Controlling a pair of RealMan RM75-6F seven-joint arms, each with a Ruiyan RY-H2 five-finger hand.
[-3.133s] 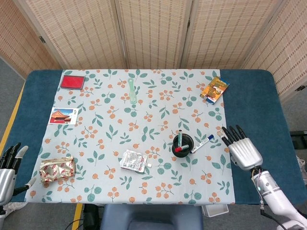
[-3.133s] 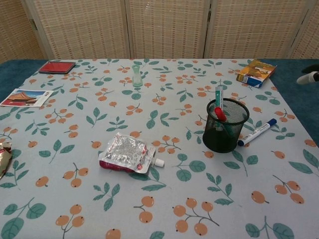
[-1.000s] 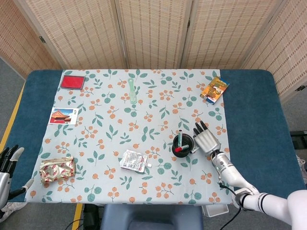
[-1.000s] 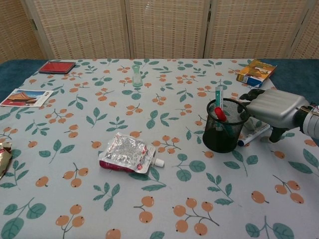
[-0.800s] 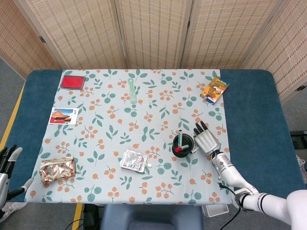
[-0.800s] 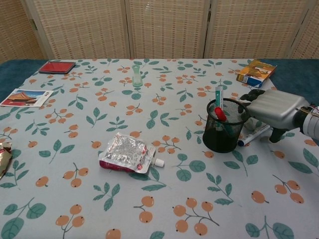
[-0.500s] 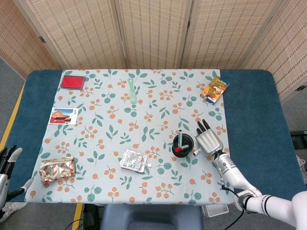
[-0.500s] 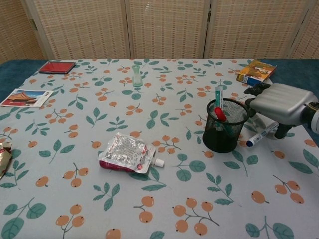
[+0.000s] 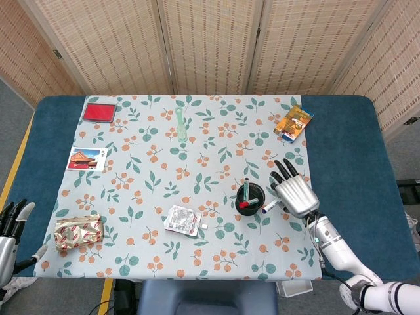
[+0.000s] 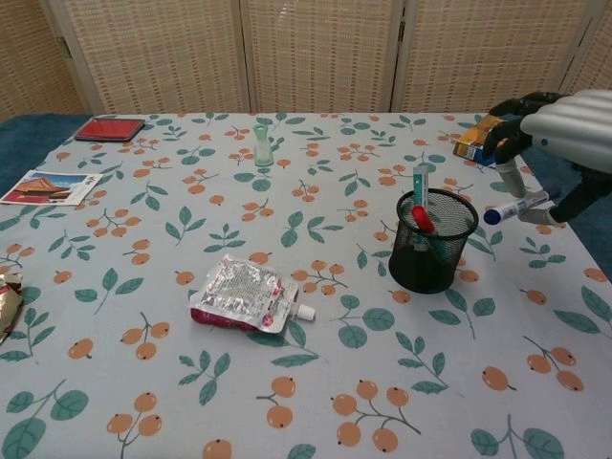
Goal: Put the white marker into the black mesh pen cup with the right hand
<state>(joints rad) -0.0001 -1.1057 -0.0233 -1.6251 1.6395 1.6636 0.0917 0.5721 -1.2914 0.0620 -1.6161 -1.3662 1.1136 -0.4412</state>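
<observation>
Beside one pen cup (image 10: 430, 244) – right hand (image 10: 564, 129), fingers (image 10: 509, 142) gripping one white marker (image 10: 517, 207).

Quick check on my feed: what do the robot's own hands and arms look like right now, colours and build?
Right hand: silver ribbed back, black fingers, on a white-and-silver forearm. Left hand: grey body with black and pale fingers, mostly cut off by the frame edge.

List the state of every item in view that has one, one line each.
white marker: capped, lifted off the table, pinched in the right hand
right hand: raised beside the cup, holds the marker
black mesh pen cup: upright, pens standing inside
foil pouch: lying flat, cap on
left hand: at the table's edge, fingers apart, holds nothing
orange box: lying flat, closed
</observation>
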